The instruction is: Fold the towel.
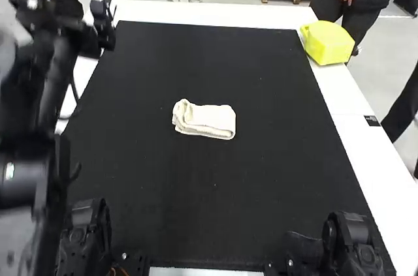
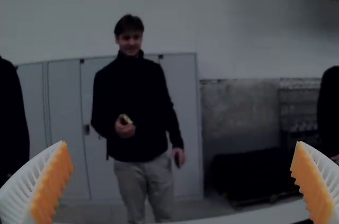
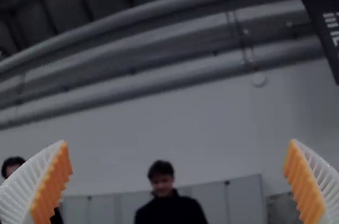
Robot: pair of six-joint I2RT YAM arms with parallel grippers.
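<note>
Black mat [image 1: 196, 191] on the white table [image 1: 369, 152] looks flat from my end; if a fingertip presses too low, it could rub the mat and pull the cloth with it.

Left arm [image 1: 49, 74] is raised at the mat's left side. Main risk, I'd say: bring it down over the cloth too fast and it knocks the stack crooked. Cable [image 1: 78, 98] is near it, possible snag on a low swing.

Right arm [image 1: 353, 250] is at the near right corner. Yellow container [image 1: 328, 42] sits at the table's far right; a wide reach could clip it.

Left gripper [image 2: 180, 142] and right gripper [image 3: 179, 142]: both spread wide, nothing held.

Towel [image 1: 212, 119] lies mid-mat, folded into a small layered bundle, well apart from the left gripper. Job looks done or nearly. I wouldn't regrab without need: pinch only the top layer and it peels open.

Rounded left end [image 1: 180, 117] looks looser than the rest. Catch it with a ribbed orange pad [image 2: 55, 176] and the folds could spring.
</note>
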